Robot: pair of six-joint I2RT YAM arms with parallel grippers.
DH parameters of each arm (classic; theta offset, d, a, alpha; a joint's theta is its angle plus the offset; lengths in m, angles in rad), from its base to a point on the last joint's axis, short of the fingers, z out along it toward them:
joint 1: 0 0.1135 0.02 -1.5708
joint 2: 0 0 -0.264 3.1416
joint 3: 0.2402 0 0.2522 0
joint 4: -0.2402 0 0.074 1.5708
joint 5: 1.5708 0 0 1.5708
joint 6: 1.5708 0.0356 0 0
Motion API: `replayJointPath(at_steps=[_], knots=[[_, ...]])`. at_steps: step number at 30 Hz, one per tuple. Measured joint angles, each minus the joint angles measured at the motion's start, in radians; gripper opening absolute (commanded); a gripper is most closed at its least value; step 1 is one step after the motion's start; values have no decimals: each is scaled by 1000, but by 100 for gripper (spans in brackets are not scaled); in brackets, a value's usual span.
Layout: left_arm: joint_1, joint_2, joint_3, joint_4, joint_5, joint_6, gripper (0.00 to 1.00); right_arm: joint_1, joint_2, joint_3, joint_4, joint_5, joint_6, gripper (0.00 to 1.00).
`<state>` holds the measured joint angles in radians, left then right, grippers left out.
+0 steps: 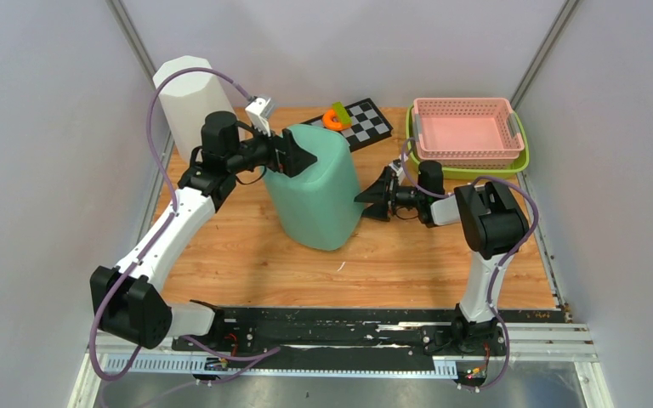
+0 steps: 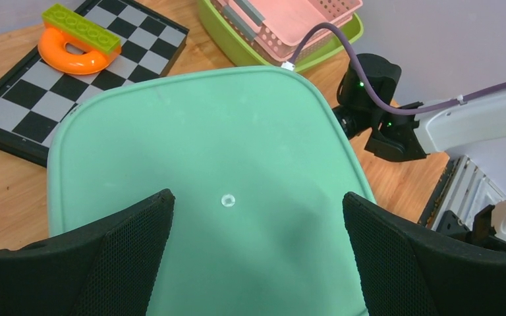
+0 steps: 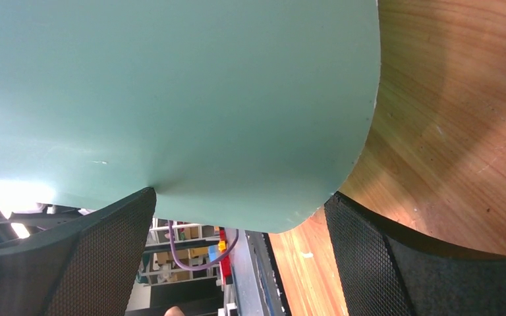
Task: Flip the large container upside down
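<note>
Green large container (image 1: 319, 191) stands central on your worktop (image 1: 247, 268); your left gripper (image 1: 301, 161) over its top and right gripper (image 1: 368, 200) at its side both have fingers apart

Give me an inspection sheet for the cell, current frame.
Surface: wooden table, lightly scuffed.
Job's things: green container standing, closed flat face up.
Clutter: checkerboard carrying orange ring and green brick; pink basket in green tray; white bin back left.
Grippers: left gripper open at container's top edge; right gripper open at its side wall; contact unclear.
Cables: purple cable looped along each arm.
Surroundings: plain walls; metal rail at near edge.
</note>
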<state>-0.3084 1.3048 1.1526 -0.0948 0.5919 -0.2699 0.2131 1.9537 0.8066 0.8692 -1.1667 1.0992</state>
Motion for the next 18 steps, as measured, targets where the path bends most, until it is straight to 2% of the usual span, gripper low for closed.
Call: replayJointPath(at_steps=[9,18], knots=[[-2,0,-11,-14,18,-7,100,-7,0,18,-182,37,-130,100],[-2,-2,-13,-12,19,-7,100,-16,-9,26,-274,53,-192,100]])
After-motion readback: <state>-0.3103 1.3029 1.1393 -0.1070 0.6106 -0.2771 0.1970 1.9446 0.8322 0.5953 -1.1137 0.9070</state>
